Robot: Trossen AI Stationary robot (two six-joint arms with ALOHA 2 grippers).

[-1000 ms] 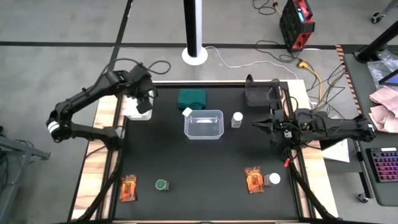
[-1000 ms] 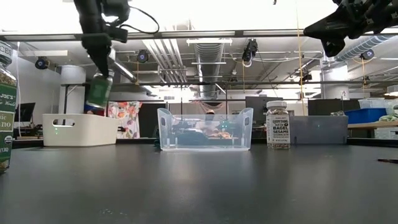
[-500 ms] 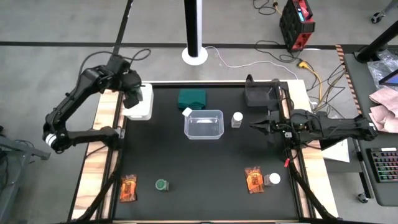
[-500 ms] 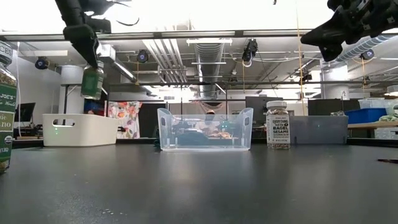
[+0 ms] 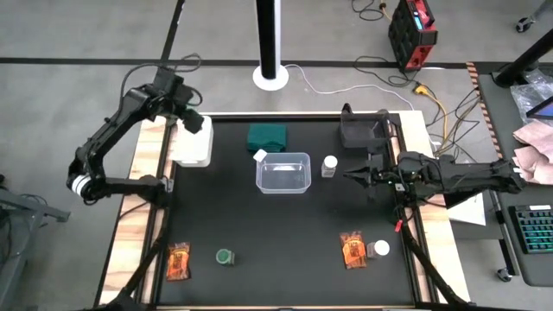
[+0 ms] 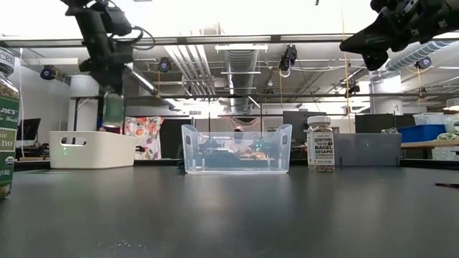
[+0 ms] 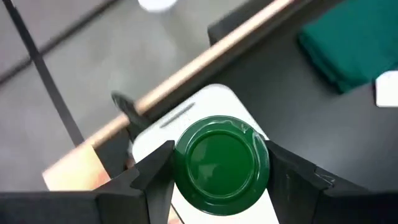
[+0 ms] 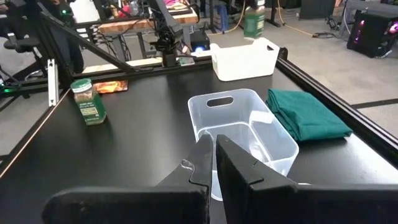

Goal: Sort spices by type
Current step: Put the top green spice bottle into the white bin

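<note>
My left gripper (image 5: 187, 119) is shut on a green-lidded spice jar (image 6: 112, 109), which hangs above a white bin (image 5: 193, 145) at the table's far left. My right gripper (image 5: 354, 177) is shut and holds nothing. It hovers above the table's right side, near an upright white-lidded jar (image 5: 329, 165). A white tag (image 5: 260, 155) lies against the clear bin (image 5: 282, 173). A second green-lidded jar (image 5: 225, 257), two orange packets (image 5: 179, 259) (image 5: 352, 248) and a second white-lidded jar (image 5: 378, 249) sit along the near side. My left gripper pinches the jar between its two fingers (image 7: 155, 177) at its upper end, on opposite sides of the green lid (image 7: 221, 163). The fingers slant down from above. The jar hangs below them, roughly upright, lifted clear over the white bin (image 7: 208, 102).
A dark green cloth (image 5: 267, 136) lies behind the clear bin. A dark bin (image 5: 361, 131) stands at the far right. Open black tabletop lies in the middle, between the bins and the near row of spices.
My left gripper has swung toward the table's far left edge, turning as it went, and still grips the green-lidded jar. The jar, tilted before, now hangs nearly upright over the white bin.
</note>
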